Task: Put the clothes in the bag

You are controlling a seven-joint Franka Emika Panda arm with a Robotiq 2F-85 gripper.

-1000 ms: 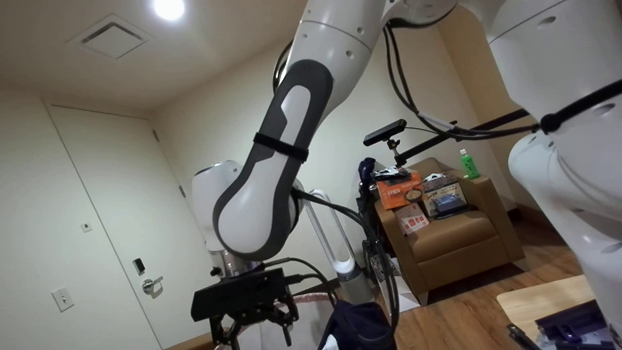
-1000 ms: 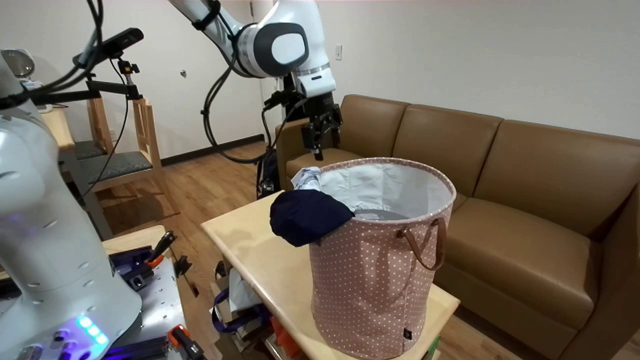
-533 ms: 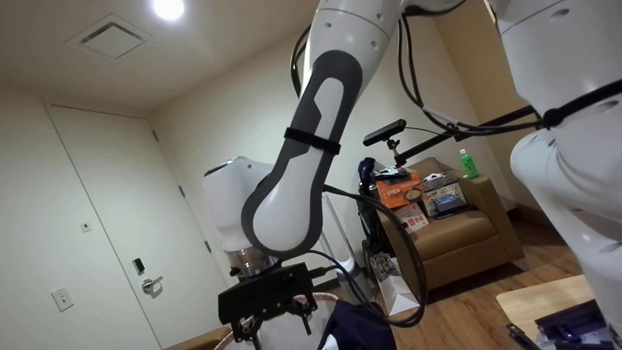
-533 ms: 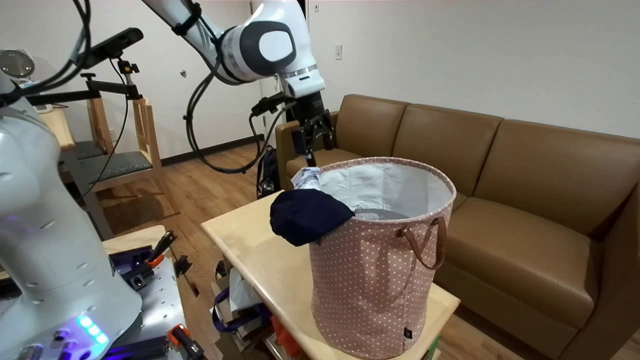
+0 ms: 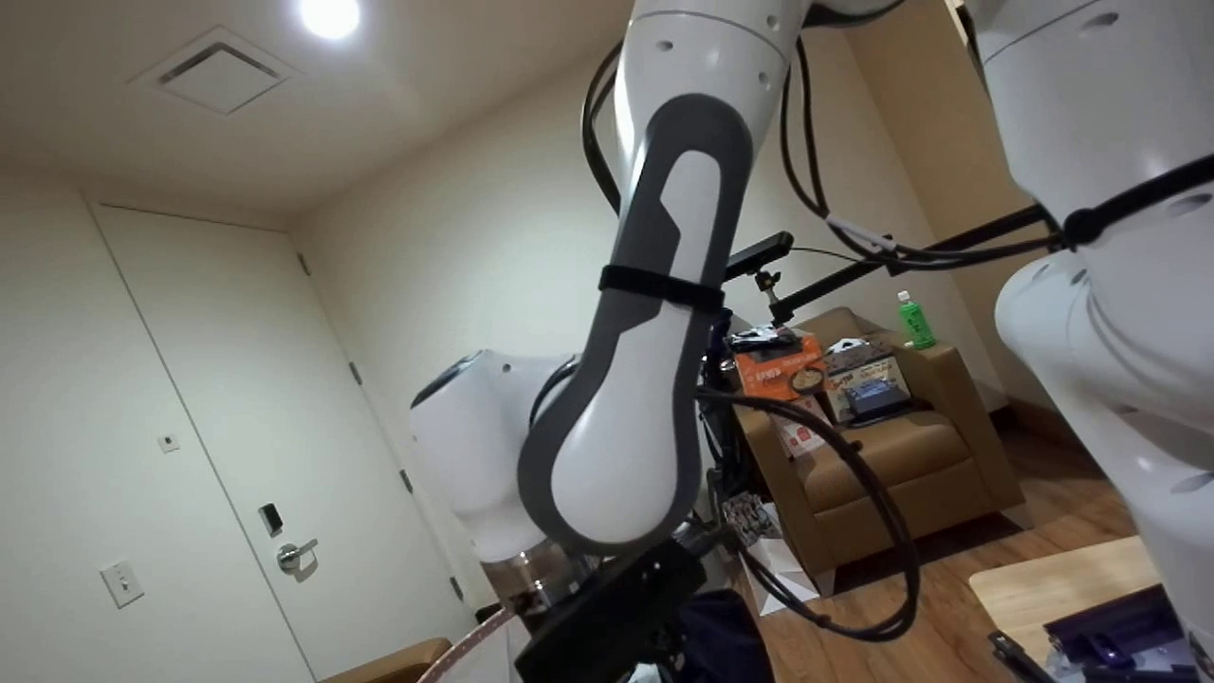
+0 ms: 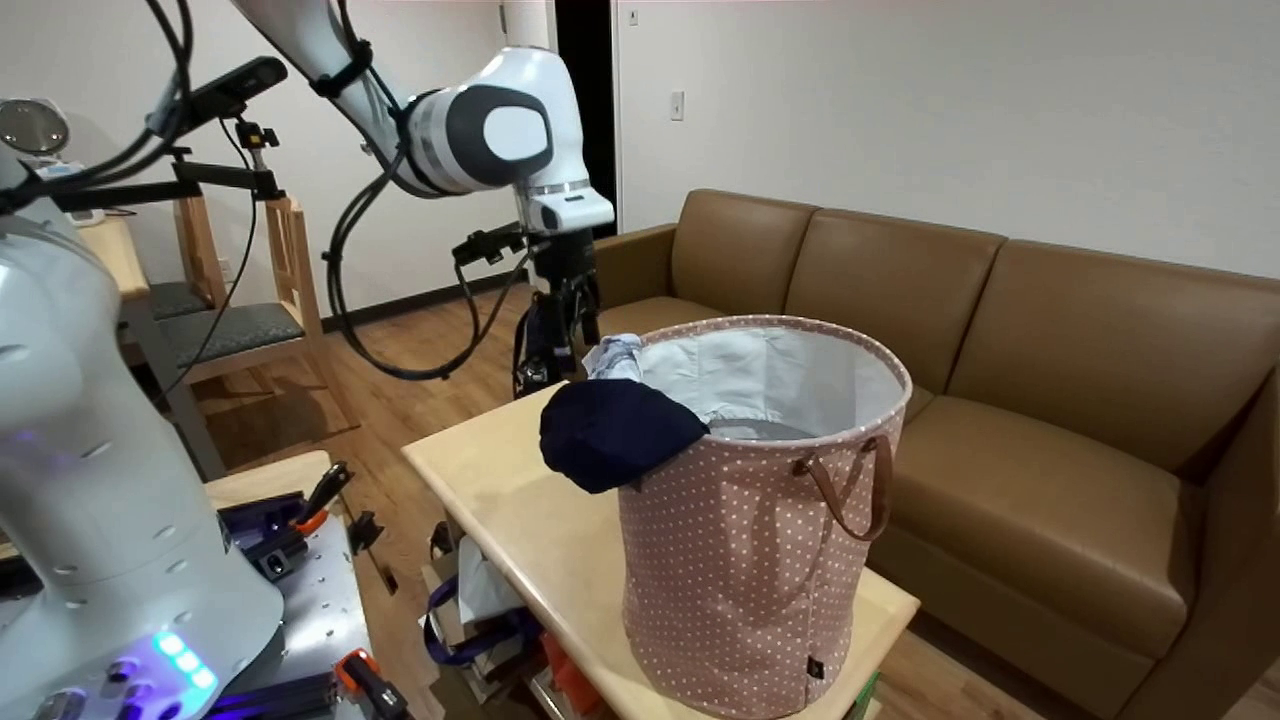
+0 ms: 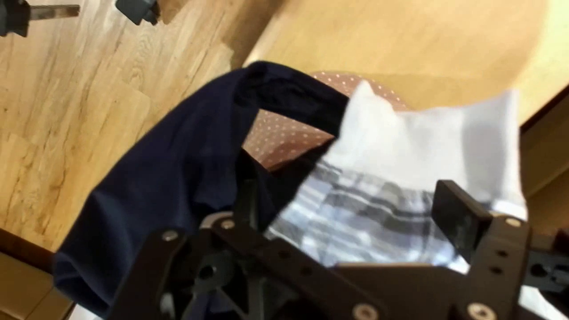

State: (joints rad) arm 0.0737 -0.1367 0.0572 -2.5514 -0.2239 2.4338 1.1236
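Clothes (image 7: pixel 391 178) blurred in the wrist view, partly behind the fingers (image 7: pixel 460 218), the bag (image 7: pixel 284 133) mostly hidden

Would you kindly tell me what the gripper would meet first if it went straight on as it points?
Probably the plaid cloth, ahead of the open gripper in the wrist view; depth is unclear, so perhaps the navy cloth first.

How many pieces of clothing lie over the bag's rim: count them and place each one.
2: a navy garment draped over the rim of the bag, and a plaid-and-white one beside it. More may be hidden inside.
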